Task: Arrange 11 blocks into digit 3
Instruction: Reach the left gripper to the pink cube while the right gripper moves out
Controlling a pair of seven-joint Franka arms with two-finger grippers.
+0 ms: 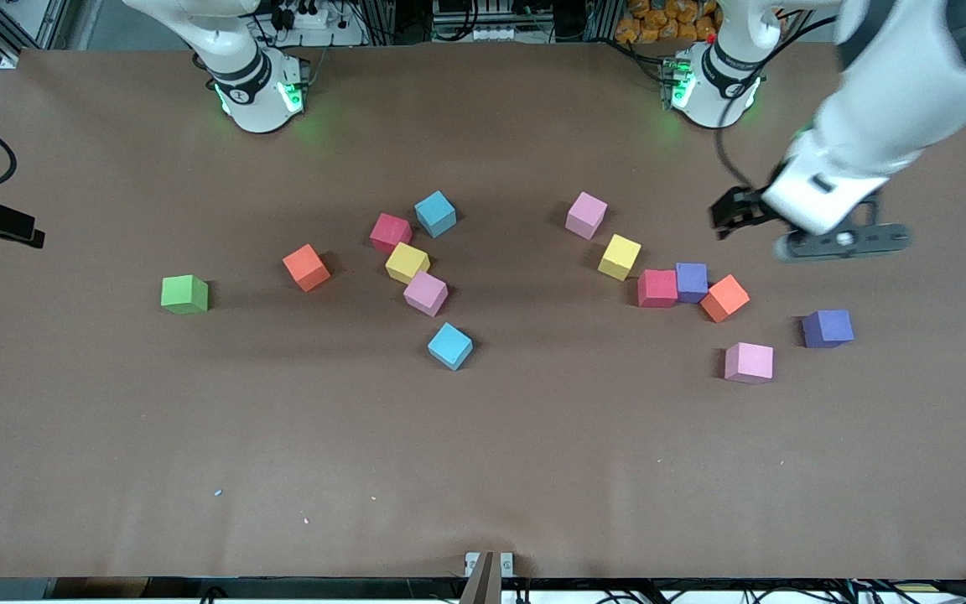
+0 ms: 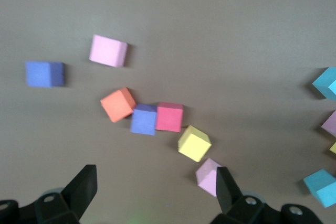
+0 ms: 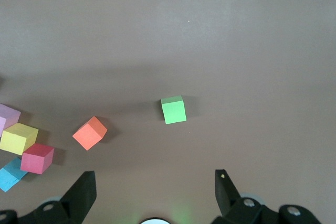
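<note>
The blocks lie scattered and no digit 3 shows. Near the middle are a cyan, red, yellow, pink, second cyan and orange block. Toward the left arm's end are pink, yellow, red, purple and orange blocks, the last three touching, then a purple and a pink one. My left gripper hangs open and empty above bare table beside that group. My right gripper is open and empty, at the left edge of the front view.
A lone green cube sits toward the right arm's end; it also shows in the right wrist view. The brown table runs wide and bare nearer the front camera. Both arm bases stand along the table's edge farthest from that camera.
</note>
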